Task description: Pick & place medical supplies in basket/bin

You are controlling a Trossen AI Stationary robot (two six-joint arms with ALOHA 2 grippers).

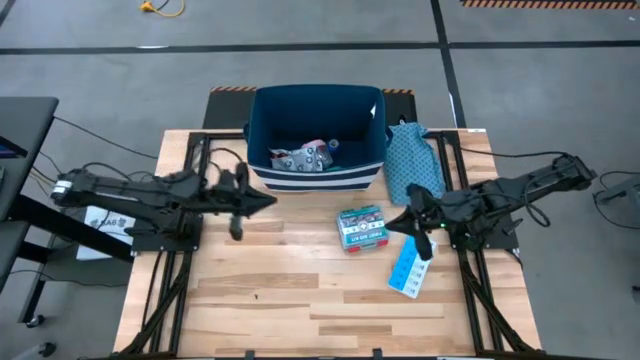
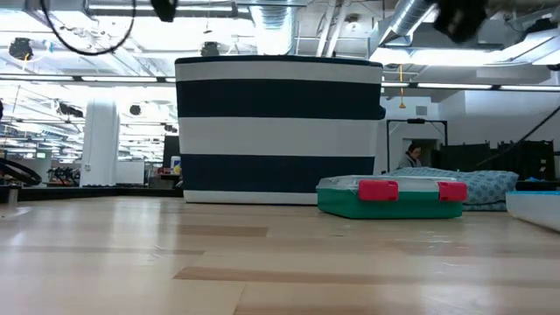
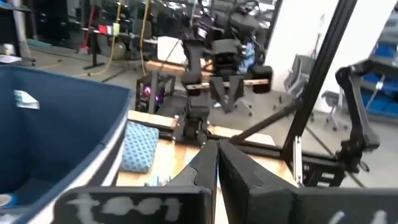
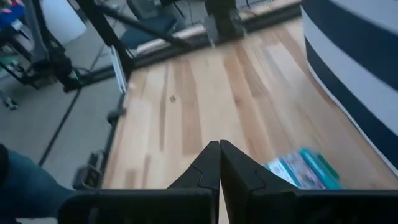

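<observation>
In the bin (image 1: 262, 120), seemingly several supplies (image 1: 305, 157).

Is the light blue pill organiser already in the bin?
No, the high view shows the light blue pill organiser lying on the table, well outside the bin.

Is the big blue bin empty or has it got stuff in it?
Not empty. The bin has a small pile of supplies on its bottom, seen from above; most of it is unfilled.
</observation>
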